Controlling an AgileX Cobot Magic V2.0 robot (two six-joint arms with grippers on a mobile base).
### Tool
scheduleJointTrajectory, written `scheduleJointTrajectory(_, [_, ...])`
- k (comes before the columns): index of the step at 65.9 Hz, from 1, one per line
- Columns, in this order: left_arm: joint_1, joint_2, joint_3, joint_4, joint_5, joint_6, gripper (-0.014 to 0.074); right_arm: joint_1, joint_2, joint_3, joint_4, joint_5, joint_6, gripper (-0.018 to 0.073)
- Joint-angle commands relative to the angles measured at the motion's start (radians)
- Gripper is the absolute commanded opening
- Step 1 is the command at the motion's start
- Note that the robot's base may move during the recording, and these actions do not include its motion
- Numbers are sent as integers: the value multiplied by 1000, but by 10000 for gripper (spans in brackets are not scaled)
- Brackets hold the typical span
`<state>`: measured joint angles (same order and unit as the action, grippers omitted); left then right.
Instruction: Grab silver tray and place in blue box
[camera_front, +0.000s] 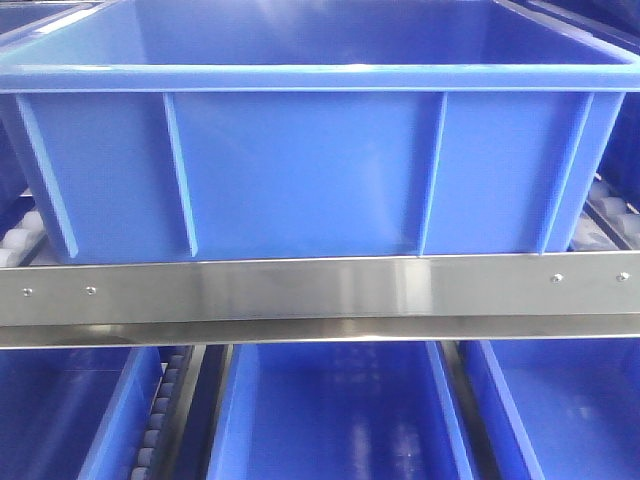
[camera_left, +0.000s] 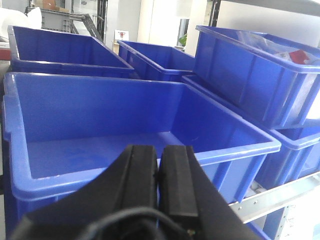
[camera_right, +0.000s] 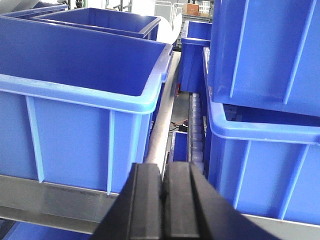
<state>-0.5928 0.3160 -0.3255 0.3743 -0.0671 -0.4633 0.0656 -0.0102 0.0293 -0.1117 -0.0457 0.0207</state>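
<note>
Blue box (camera_front: 300, 170) long side facing front camera, on steel rail (camera_front: 320, 290). Left hand (camera_left: 158, 172), right hand (camera_right: 162, 195) pressed closed, holding nothing.

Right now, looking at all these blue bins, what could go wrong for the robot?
No silver tray shows in any view, and both the left end effector and right end effector are shut on nothing, so it may struggle to find its target. Several similar crates crowd around the blue box, so it could pick the wrong one. The steel shelf rail sits close below, risking a bump.
</note>
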Motion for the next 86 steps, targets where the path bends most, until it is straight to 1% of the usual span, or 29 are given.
scheduleJointTrajectory(1, [-6, 10, -27, 5, -14, 0, 1, -8, -21, -19, -12, -86, 1, 52])
scheduleJointTrajectory(4, [-6, 10, -24, 5, 18, 0, 1, -8, -21, -19, -12, -86, 1, 52])
scheduleJointTrajectory(8, [-6, 10, -11, -5, 26, 0, 1, -8, -21, -19, -12, -86, 1, 52])
scheduleJointTrajectory(10, [-6, 10, -6, -30, 28, 0, 1, -8, -21, -19, -12, -86, 1, 52])
scheduleJointTrajectory(13, [-2, 8, 8, -90, 30, 0, 1, -8, -21, -19, -12, -86, 1, 52])
scheduleJointTrajectory(17, [7, 8, 35, -259, 24, 0, 1, -8, -21, -19, -12, -85, 1, 52])
scheduleJointTrajectory(18, [10, 8, 44, -321, 24, 0, 1, -8, -21, -19, -12, -85, 1, 52])
scheduleJointTrajectory(20, [18, 8, 60, -401, 18, 0, 1, -8, -21, -19, -12, -85, 1, 52])
scheduleJointTrajectory(21, [21, 8, 66, -414, 11, 0, 1, -8, -21, -19, -12, -85, 1, 52])
scheduleJointTrajectory(22, [28, 8, 75, -414, 1, 0, 1, -8, -21, -19, -12, -85, 1, 52])
scheduleJointTrajectory(27, [78, 8, 106, -354, -20, 2, 1, -8, -21, -19, -12, -85, 1, 52])
scheduleJointTrajectory(29, [100, 2, 112, -349, -20, 6, 1, -8, -21, -19, -12, -85, 1, 52])
scheduleJointTrajectory(31, [131, -2, 121, -349, -18, 32, 1, -8, -21, -20, -12, -85, 1, 52])
scheduleJointTrajectory(42, [328, -79, 135, -362, -19, 311, 1, -8, -21, -20, -12, -85, 1, 52])
scheduleJointTrajectory(46, [380, -111, 137, -366, -19, 377, 1, -8, -21, -20, -12, -85, 1, 52])
scheduleJointTrajectory(48, [400, -128, 137, -384, -19, 402, 1, -8, -21, -20, -12, -85, 1, 52])
scheduleJointTrajectory(55, [461, -185, 158, -503, -19, 517, 1, -8, -21, -20, -12, -85, 1, 52])
scheduleJointTrajectory(57, [473, -197, 168, -507, -19, 529, 1, -8, -21, -20, -12, -85, 1, 52])
scheduleJointTrajectory(62, [487, -228, 195, -507, -21, 529, 1, -8, -21, -20, -12, -85, 1, 52])
scheduleJointTrajectory(66, [487, -251, 220, -503, -23, 529, 1, -8, -21, -20, -12, -85, 1, 52])
scheduleJointTrajectory(72, [487, -285, 267, -475, -23, 529, 1, -8, -21, -20, -12, -85, 1, 52])
scheduleJointTrajectory(76, [487, -304, 296, -474, -29, 529, 1, -8, -21, -20, -12, -85, 1, 52])
scheduleJointTrajectory(84, [487, -345, 378, -474, -127, 529, 1, -8, -21, -20, -12, -85, 1, 52])
scheduleJointTrajectory(86, [487, -343, 373, -467, -94, 529, 1, -8, -21, -20, -12, -85, 1, 52])
